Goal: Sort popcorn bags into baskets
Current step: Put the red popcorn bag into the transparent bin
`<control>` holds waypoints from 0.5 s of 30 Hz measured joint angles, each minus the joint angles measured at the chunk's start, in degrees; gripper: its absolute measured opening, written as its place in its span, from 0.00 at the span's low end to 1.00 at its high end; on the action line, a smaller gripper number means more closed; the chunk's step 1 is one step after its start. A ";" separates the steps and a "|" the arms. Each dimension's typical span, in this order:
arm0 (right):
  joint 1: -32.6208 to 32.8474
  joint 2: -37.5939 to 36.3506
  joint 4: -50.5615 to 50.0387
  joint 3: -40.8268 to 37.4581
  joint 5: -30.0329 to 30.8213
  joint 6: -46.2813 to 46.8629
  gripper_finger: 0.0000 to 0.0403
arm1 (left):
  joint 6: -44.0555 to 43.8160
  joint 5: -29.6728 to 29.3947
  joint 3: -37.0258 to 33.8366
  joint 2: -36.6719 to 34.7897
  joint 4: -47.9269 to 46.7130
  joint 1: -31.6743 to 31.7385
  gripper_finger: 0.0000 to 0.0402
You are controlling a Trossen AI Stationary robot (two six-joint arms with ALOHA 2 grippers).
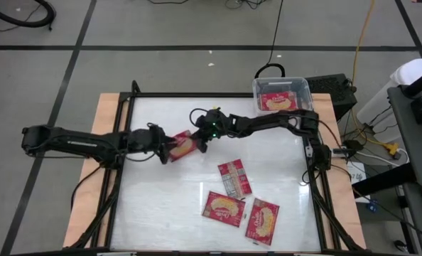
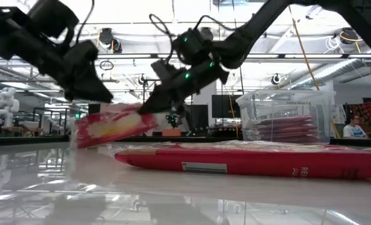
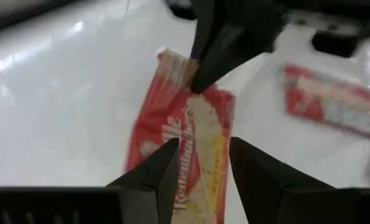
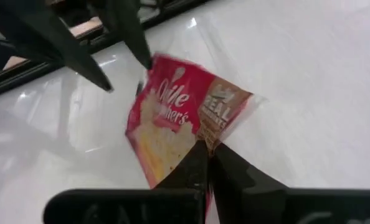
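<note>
Pinching one flat, glossy red popcorn bag (image 1: 183,146) are both dark hands, left hand (image 1: 166,151) and right hand (image 1: 199,140).

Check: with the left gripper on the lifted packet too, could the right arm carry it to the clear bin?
Probably not yet: the right gripper pinches one end of the packet, but the left gripper holds the other. The bin is otherwise unobstructed.

I see a glossy white table (image 1: 161,206) with a wood border. Three popcorn bags (image 1: 234,177) lie flat on it, near-right of centre, close together. A clear basket (image 1: 303,89) sits at the far right corner, packets inside.
</note>
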 joint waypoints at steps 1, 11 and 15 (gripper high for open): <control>0.00 -1.01 -0.47 -0.25 0.92 -1.13 0.00 | 1.37 -0.10 0.43 -1.50 0.16 0.00 0.36; 4.56 -15.82 -0.80 -12.21 17.19 -9.42 0.00 | 11.55 -4.97 0.72 -7.92 -2.56 0.22 0.36; 8.24 -20.95 10.72 -21.69 22.26 -12.76 0.00 | 12.21 -3.47 0.28 -6.96 -3.89 0.31 0.37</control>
